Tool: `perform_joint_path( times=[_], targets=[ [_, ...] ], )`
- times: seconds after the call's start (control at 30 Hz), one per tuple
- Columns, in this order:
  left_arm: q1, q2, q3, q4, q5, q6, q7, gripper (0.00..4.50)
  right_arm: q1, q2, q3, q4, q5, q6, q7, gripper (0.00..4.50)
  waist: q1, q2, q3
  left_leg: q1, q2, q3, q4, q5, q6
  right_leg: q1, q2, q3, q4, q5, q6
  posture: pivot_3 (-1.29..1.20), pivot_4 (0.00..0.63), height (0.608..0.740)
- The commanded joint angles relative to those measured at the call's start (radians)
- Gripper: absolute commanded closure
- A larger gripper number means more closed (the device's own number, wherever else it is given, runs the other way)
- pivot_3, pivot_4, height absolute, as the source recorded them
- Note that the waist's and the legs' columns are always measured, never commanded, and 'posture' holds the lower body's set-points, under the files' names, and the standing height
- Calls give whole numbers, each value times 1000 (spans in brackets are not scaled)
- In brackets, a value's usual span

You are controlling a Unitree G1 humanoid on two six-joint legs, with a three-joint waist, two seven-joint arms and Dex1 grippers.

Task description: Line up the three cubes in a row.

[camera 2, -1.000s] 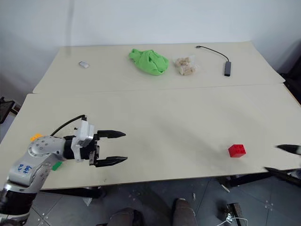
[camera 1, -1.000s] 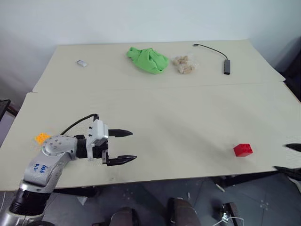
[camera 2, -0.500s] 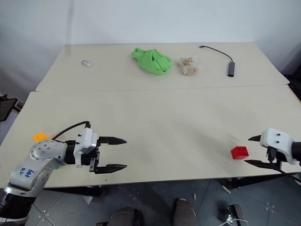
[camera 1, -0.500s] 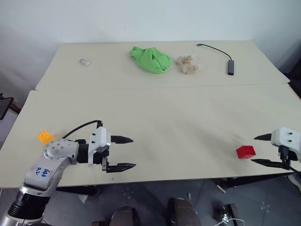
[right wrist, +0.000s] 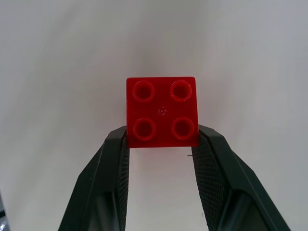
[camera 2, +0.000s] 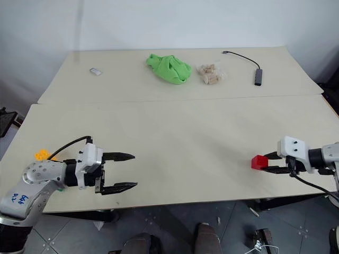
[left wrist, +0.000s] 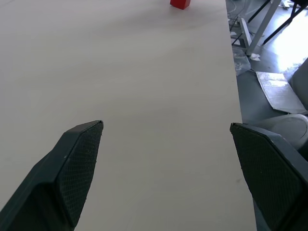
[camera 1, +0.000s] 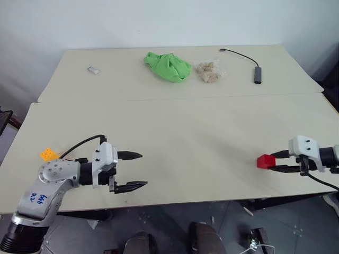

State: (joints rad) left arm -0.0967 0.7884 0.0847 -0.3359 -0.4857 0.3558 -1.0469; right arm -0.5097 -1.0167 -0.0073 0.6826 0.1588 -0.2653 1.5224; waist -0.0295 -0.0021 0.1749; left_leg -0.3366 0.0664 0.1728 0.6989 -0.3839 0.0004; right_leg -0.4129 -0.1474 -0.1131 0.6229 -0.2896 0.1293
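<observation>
Head view: red cube (camera 1: 265,161) sits near the table (camera 1: 212,132) front edge, pinched at the right gripper (camera 1: 276,162) tips; yellow-orange cube (camera 1: 48,154) lies far across from the red cube, beyond the left gripper (camera 1: 134,170), fingers spread.
Left wrist: fingers (left wrist: 72,168) wide apart over bare table, red cube well ahead.
Right wrist: both pads (right wrist: 118,163) press the red cube's sides.

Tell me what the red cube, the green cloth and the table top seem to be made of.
Red cube: likely glossy moulded plastic, given its crisp round studs with sheen.
Green cloth: soft fabric, judging by its crumpled folds.
Table: smooth matte beige surface, probably laminate; cannot tell for certain.
</observation>
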Motion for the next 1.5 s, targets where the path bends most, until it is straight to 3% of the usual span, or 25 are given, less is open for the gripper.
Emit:
perform_joint_path(
  times=[0.03, 0.13, 0.23, 0.33, 0.47, 0.67, 0.87, 0.97, 1.1, 1.23, 1.37, 1.5],
  targets=[
    [25, 4, 57, -11, -13, -22, 6, 0, -44, 37, 2, -209, 101, 180, 34, 3030, -4, 1, 0, 0, 0, 0, 0, 0, 0, 0, 0, 0, 1, 0, 0, 0, 150, 740],
    [60, 3, 101, -8, -24, -33, 7, 0, -114, 101, 87, -402, 84, 351, -12, 3030, -9, 1, 1, 0, 1, -2, 0, 0, 0, -3, 0, 1, 4, 0, 0, 0, 150, 740],
    [86, 4, 128, 16, -14, -49, 3, 0, -219, 182, 206, -462, -9, 459, -55, 3030, -7, 1, 1, -1, 1, -3, 0, -1, -1, -4, 0, 1, 5, 0, -1, 0, 150, 740],
    [107, 8, 138, 31, 4, -71, -2, 0, -310, 263, 305, -437, -98, 475, -84, 3030, 2, 1, 1, -4, 1, 0, 0, -1, -1, -6, 0, 0, 4, 0, -1, 0, 150, 740],
    [117, 1, 151, 27, 2, -80, 11, 0, -389, 351, 366, -341, -155, 467, -109, 3030, 5, 1, 1, -20, 0, -2, 4, 0, -1, -19, 0, -4, 5, 0, 0, 0, 150, 740],
    [145, -1, 172, 15, 4, -85, 34, 0, -456, 418, 407, -200, -211, 401, -110, 3030, -11, 1, 1, -20, 0, -2, 0, 0, -1, -19, 0, -9, 4, 0, 0, 0, 150, 740],
    [151, -50, 285, 19, -63, -73, 113, 0, -465, 408, 330, -216, -139, 356, -67, 948, -17, 1, 1, -19, 0, -2, 1, 0, -1, -18, 0, -9, 5, 0, 0, 0, 150, 740],
    [193, -68, 407, 14, -95, -89, 132, 0, -388, 364, 232, -305, -18, 264, -2, 31, -20, 1, 1, -19, 1, -3, 0, 0, -1, -18, 0, -9, 4, 1, 1, 0, 150, 740],
    [268, -88, 602, 26, -147, -104, 157, 0, -210, 317, 84, -510, 222, 316, 83, 31, -20, 0, 1, -19, 1, -7, -1, -1, -2, -16, 0, -13, 4, 1, 2, 0, 150, 740],
    [464, -131, 853, 162, -211, -74, 125, 0, 40, 333, -40, -682, 390, 307, 29, 31, -26, -1, 1, -18, 1, -7, -1, -1, -2, -15, 0, -13, 3, 1, 2, 0, 150, 740],
    [621, -157, 921, 304, -179, -151, 28, 0, 204, 422, -42, -729, 398, 202, -24, 31, -26, -4, 1, -17, 1, -6, -2, -1, -2, -15, 0, -12, 2, 1, 1, 0, 150, 740],
    [712, -149, 929, 342, -175, -148, -5, 0, 278, 491, -12, -706, 376, 77, 17, 31, -10, -8, 0, -17, 1, -5, 1, -1, -2, -13, 0, -11, 1, -1, -2, 0, 150, 740]
  ],
)
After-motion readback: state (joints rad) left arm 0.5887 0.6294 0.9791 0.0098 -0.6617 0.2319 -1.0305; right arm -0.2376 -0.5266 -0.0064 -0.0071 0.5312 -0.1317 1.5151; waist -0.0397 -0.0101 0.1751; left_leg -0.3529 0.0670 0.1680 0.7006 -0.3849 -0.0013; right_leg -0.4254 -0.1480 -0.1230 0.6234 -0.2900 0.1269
